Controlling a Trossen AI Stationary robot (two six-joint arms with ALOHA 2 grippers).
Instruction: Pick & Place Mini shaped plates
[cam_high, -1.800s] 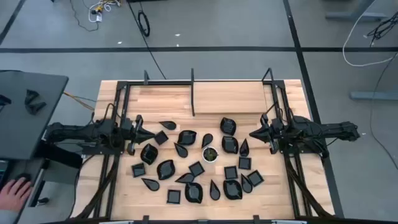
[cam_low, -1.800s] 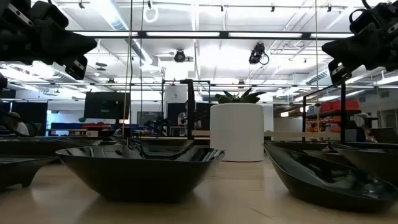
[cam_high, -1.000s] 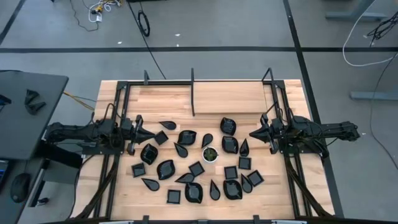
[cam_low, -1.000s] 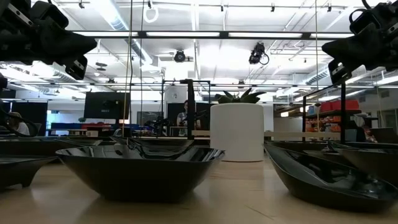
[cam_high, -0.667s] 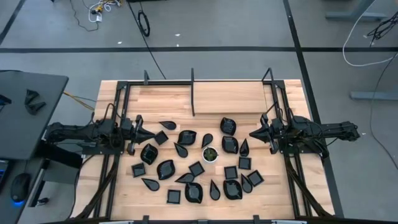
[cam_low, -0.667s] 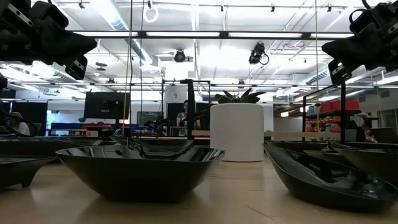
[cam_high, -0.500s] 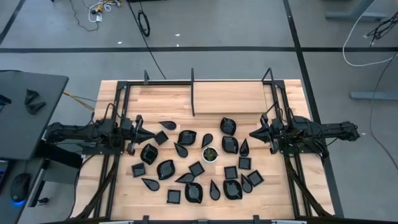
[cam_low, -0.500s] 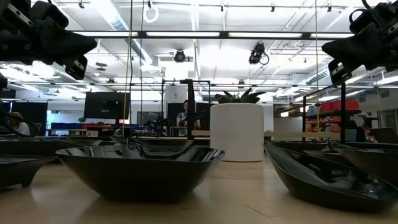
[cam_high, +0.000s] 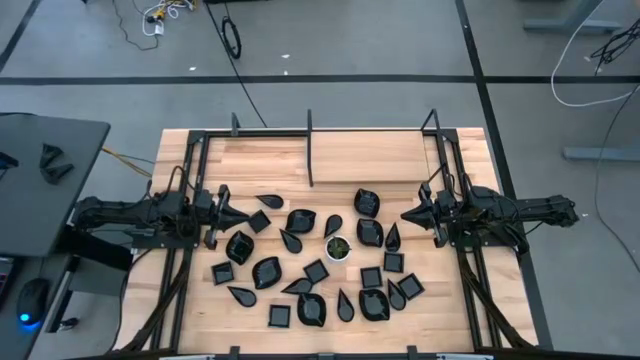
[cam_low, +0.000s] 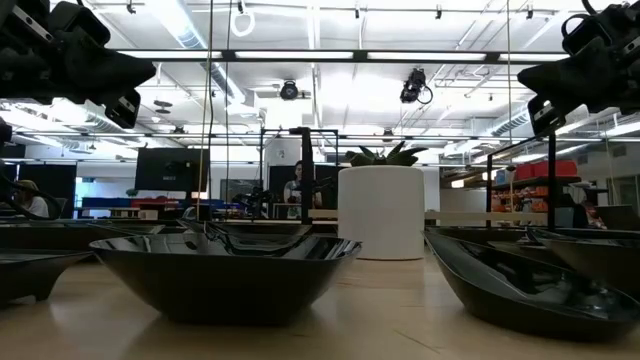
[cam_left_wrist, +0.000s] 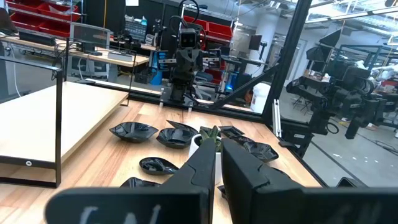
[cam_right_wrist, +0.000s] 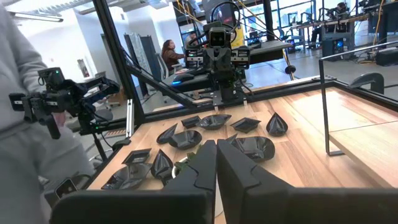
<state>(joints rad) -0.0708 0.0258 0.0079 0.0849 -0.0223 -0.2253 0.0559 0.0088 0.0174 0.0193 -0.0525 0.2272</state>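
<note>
The mini shaped plates are glossy black square, teardrop and leaf dishes. They lie scattered flat on the wood in the table's middle, around a small white cup with green inside. They also show close up in the low view and in both wrist views. My left gripper hovers at the cluster's left edge, shut and pointing right. My right gripper hovers at the cluster's right edge, shut and pointing left. In the low view both hang well above the dishes.
A black metal frame runs along the table's far edge and sides, with an upright post at the far middle. Bare wood lies beyond the dishes. A person in grey stands beside the table.
</note>
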